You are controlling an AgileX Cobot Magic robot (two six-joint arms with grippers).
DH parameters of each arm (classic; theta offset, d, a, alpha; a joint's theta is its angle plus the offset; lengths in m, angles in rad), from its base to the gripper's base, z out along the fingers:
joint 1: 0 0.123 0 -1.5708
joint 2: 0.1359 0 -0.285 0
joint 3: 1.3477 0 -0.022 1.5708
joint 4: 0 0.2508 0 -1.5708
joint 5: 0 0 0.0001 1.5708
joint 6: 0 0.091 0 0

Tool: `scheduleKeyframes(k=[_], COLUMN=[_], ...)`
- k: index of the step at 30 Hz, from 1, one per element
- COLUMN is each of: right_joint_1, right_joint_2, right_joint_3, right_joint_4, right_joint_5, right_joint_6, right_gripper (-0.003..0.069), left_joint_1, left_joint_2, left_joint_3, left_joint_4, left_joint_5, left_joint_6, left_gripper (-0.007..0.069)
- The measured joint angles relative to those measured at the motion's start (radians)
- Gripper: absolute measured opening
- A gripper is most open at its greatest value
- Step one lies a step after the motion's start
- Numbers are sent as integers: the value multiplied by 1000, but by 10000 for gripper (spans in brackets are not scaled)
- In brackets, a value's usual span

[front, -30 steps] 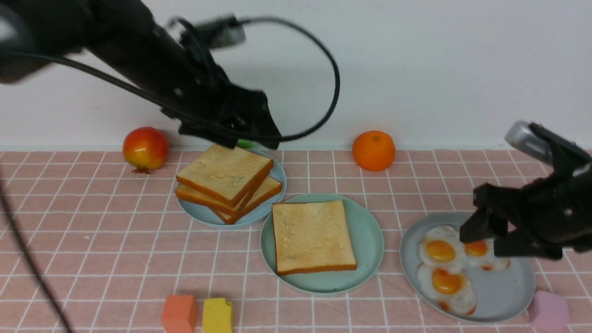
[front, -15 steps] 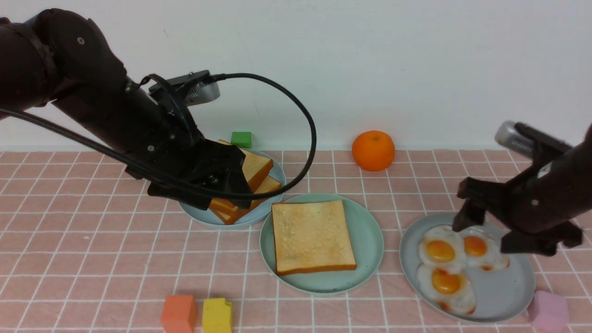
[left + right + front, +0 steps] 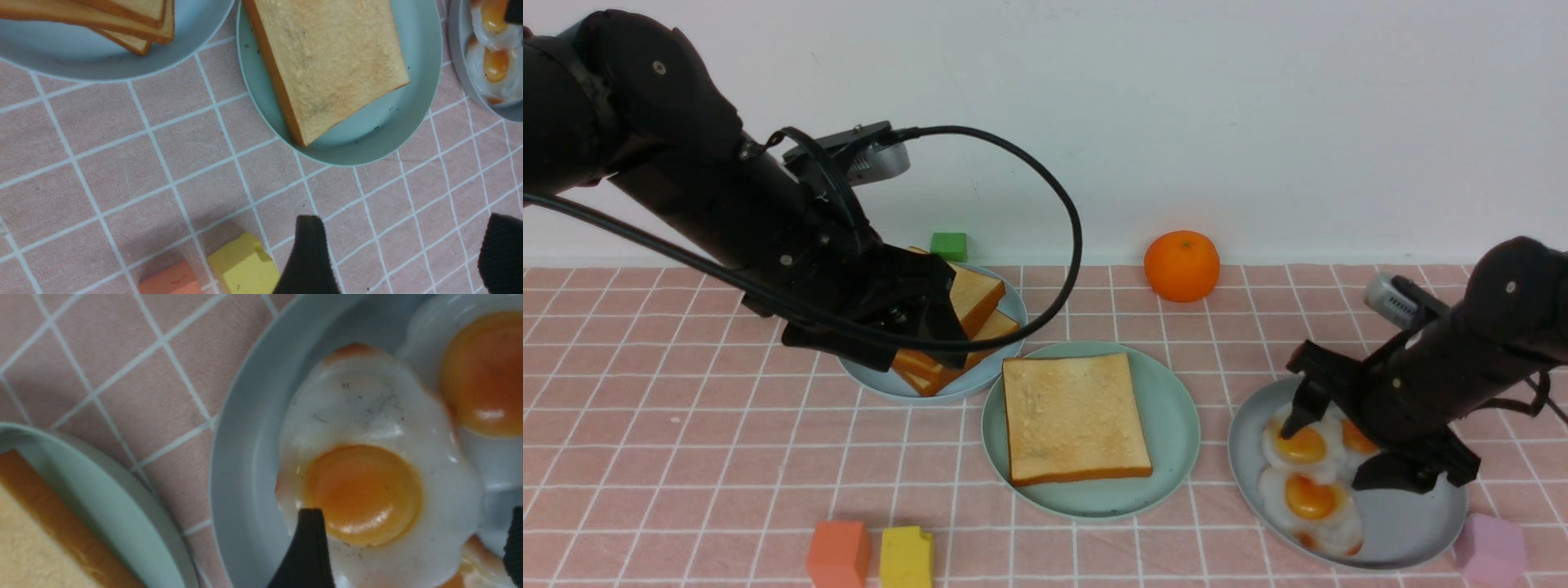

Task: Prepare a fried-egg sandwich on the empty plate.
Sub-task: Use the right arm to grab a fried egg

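One toast slice [image 3: 1074, 416] lies flat on the mint-green empty plate [image 3: 1176, 425], seen again in the left wrist view as toast [image 3: 331, 61] on plate [image 3: 367, 143]. Three fried eggs lie on the grey plate [image 3: 1413, 523]. My right gripper [image 3: 1352, 449] is down on them, open. Its fingers straddle the left egg [image 3: 367, 457], with the gripper [image 3: 412, 522] just touching its white. My left gripper [image 3: 890, 335] hovers open over the bare table in front of the plates. In its own view the gripper [image 3: 406, 228] has nothing between its fingers.
An orange [image 3: 1182, 265] and a green block [image 3: 948, 245] sit near the back wall. An orange-red block [image 3: 840, 554] and a yellow block [image 3: 907, 558] lie at the front edge. A pink block [image 3: 1490, 547] sits beside the grey plate. The left arm's cable loops above the mint-green plate.
My right gripper has dropped and shifted left onto the eggs. My left arm came down over the table in front of the plates a second ago and has hardly moved since.
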Motion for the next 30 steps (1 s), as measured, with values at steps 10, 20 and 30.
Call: scheduleKeyframes(k=[10, 20, 30], right_joint_1=[0, -1, 0], right_joint_2=[35, 24, -45], right_joint_3=[-12, -16, -11], right_joint_4=[20, -63, -219], right_joint_5=[-6, 9, 49], right_joint_6=[-14, -19, -39], right_gripper=[402, 163, 113], left_joint_1=[0, 0, 0], left_joint_2=[-1, -1, -1], left_joint_3=[0, 0, 0], left_joint_4=[1, 2, 0], left_joint_5=[0, 9, 13], left_joint_6=[0, 0, 0], left_gripper=[558, 558, 558])
